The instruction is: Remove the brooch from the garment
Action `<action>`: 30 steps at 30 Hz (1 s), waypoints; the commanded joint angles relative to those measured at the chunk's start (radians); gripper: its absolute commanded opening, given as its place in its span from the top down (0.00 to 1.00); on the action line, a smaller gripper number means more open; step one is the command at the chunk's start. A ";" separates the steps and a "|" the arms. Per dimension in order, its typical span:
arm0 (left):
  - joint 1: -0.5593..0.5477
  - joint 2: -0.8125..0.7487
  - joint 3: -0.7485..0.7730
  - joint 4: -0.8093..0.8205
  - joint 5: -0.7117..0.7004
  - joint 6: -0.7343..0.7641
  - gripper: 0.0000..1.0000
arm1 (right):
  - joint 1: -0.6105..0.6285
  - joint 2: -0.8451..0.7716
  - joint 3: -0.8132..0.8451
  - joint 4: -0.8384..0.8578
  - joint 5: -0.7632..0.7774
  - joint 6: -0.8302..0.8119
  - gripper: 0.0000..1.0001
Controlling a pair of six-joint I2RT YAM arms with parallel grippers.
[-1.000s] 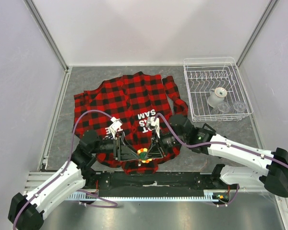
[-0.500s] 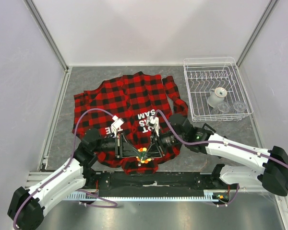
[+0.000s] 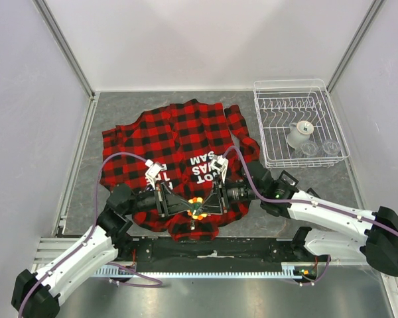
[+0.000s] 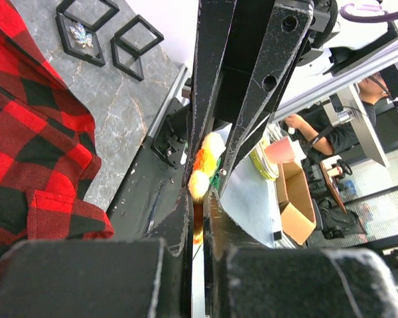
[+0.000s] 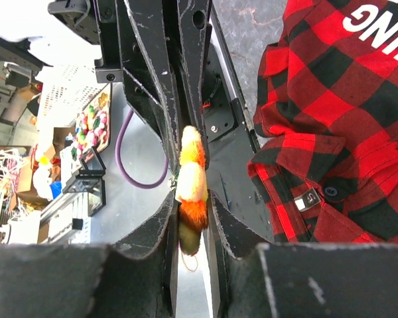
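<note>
From above, the brooch (image 3: 196,211) is seen over the near hem of the shirt (image 3: 179,132), with the left gripper (image 3: 187,208) and right gripper (image 3: 205,207) set against it from either side. In the left wrist view, the jaws are nearly closed and orange-yellow petals are caught between them, apparently pinched. In the right wrist view, the brooch sits between the jaws, with the shirt's buttoned edge just beside.

Left end effector (image 3: 190,207), right end effector (image 3: 203,207) and brooch (image 3: 196,209) have shifted slightly farther back, seemingly upward.
</note>
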 commanded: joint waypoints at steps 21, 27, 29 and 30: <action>-0.002 -0.116 0.019 -0.121 -0.079 -0.056 0.61 | -0.046 -0.041 -0.051 0.105 0.062 0.015 1.00; -0.002 -0.235 0.058 -0.338 -0.121 -0.044 0.28 | -0.068 -0.030 -0.021 0.076 0.051 -0.041 1.00; -0.002 -0.240 0.041 -0.349 -0.093 -0.061 0.17 | -0.075 -0.018 -0.017 0.087 0.040 -0.038 1.00; -0.002 -0.237 0.032 -0.341 -0.084 -0.067 0.16 | -0.075 -0.013 -0.011 0.097 0.037 -0.036 1.00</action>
